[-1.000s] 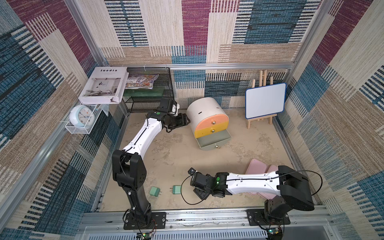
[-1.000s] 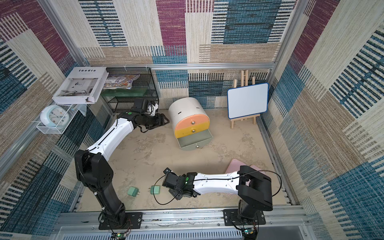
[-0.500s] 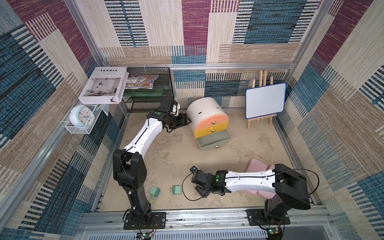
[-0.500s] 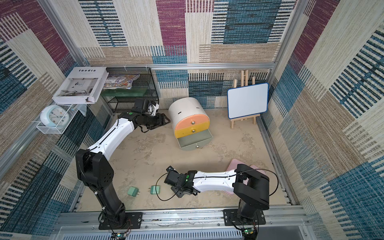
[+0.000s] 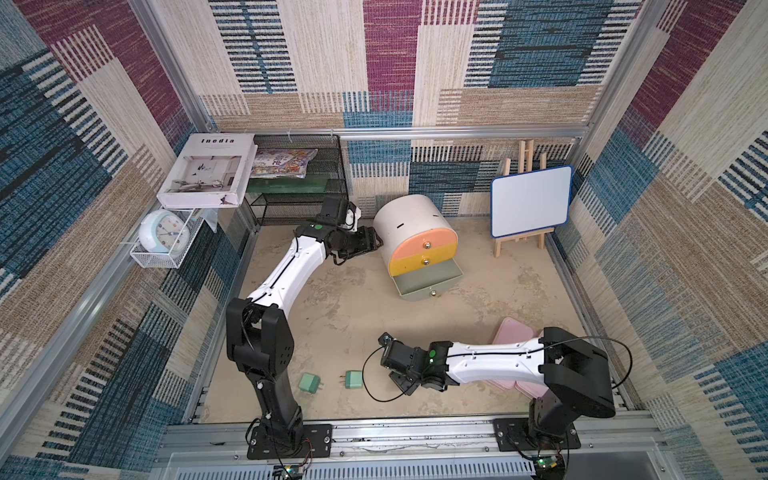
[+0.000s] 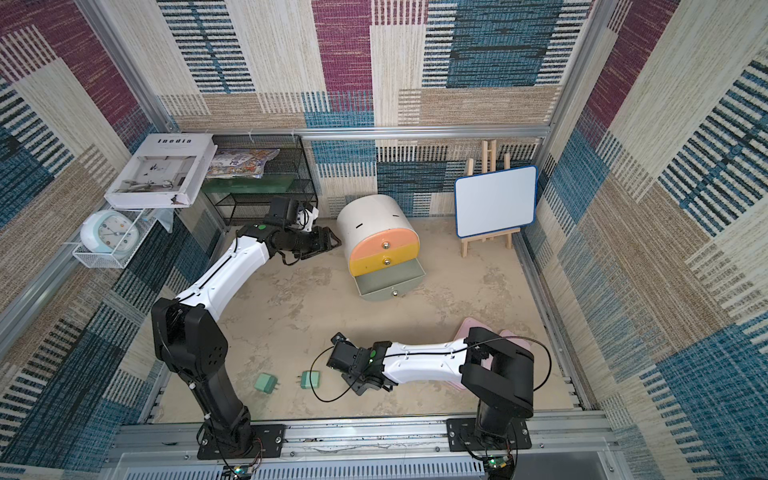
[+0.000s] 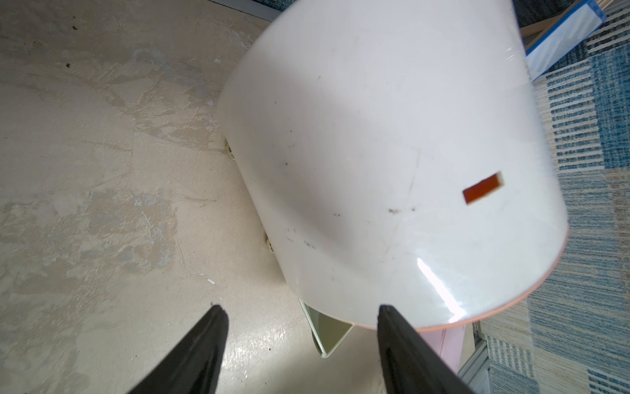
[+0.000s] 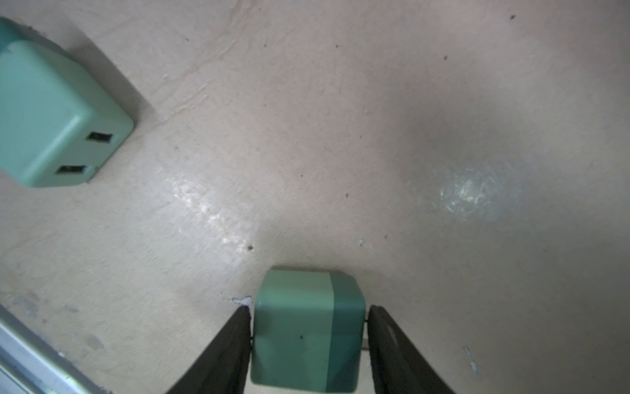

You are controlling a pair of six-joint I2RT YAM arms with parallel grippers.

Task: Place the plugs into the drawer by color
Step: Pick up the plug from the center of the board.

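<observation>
Narrowing since a second ago, the right end effector point(image 8: 309, 307) now flanks a mint green plug point(image 8: 308, 331) lying between its fingers point(image 8: 225, 348); whether it is clamped yet I cannot tell. One side looks closer, so the plug could twist or squirt out. The left end effector point(image 7: 300, 307) is spread and empty, just beside the drawer cabinet point(image 7: 392, 153), whose bottom drawer point(image 5: 428, 276) stands open. Scuffed beige bench point(image 5: 332, 299); woven patchwork walls point(image 5: 390, 62).

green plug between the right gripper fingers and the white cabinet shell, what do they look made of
Mint green plug: looks like moulded plastic with a matte finish; even colour, rounded edges, no glare. White cabinet shell: glossy, probably plastic or painted metal; a smooth curve with a sharp bright highlight and small scuffs. Which of the two it is stays unclear.
</observation>
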